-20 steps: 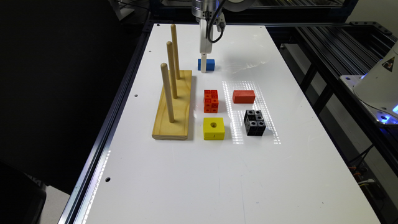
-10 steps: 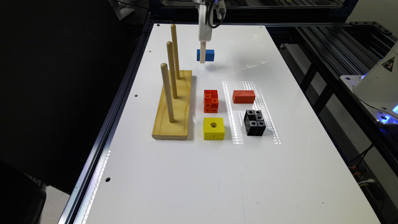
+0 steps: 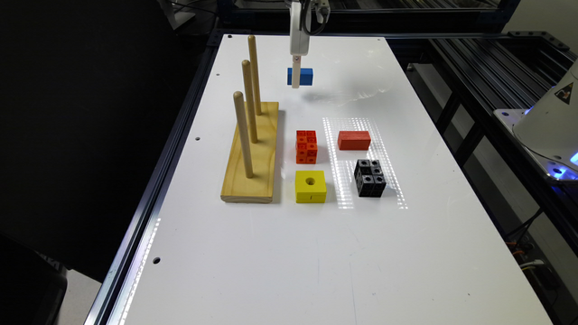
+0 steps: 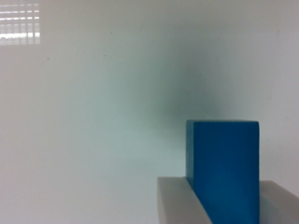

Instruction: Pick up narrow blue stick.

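The narrow blue stick (image 3: pixel 305 76) is a small solid blue block hanging in the air above the far part of the white table (image 3: pixel 316 253), its shadow on the surface below. My gripper (image 3: pixel 295 83) comes down from above and is shut on it. In the wrist view the blue stick (image 4: pixel 224 172) stands clamped between two grey fingers (image 4: pixel 177 200), with the white table blurred far beneath.
A wooden base with three upright pegs (image 3: pixel 250 149) stands at the exterior view's left. Nearer lie an orange studded block (image 3: pixel 306 146), a red block (image 3: pixel 354 140), a yellow cube with a hole (image 3: pixel 310 186) and a black studded block (image 3: pixel 370 177).
The gripper has risen with the blue stick, which was near the table a second ago and now hangs well above it.
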Robot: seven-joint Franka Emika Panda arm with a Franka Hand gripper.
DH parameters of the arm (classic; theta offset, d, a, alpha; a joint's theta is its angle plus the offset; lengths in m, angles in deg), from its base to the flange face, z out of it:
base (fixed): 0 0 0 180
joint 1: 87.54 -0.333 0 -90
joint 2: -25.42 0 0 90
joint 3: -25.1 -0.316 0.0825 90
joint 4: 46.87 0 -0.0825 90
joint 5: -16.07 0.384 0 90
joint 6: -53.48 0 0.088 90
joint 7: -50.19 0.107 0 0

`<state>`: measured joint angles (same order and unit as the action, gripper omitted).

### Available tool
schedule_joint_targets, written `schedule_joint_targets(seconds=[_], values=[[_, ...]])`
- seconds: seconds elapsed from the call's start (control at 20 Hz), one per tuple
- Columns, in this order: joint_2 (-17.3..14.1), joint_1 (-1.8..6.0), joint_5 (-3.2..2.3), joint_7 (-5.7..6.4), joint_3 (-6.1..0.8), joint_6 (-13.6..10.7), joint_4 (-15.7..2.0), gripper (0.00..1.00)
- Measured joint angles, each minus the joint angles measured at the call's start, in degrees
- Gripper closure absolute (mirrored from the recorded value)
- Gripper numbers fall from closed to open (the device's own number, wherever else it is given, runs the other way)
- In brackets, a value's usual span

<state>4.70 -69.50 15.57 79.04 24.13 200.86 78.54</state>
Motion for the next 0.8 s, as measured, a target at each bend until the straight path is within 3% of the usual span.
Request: schedule_joint_targets(seconds=[0.25,0.5,0.8], values=[[2.34,0.00,0.00,0.00,0.00,-2.52,0.03,1.00],[3.36,0.01,0.00,0.00,0.00,-3.19,0.04,1.00],[7.02,0.01,0.00,0.00,0.00,-6.88,0.04,1.00]])
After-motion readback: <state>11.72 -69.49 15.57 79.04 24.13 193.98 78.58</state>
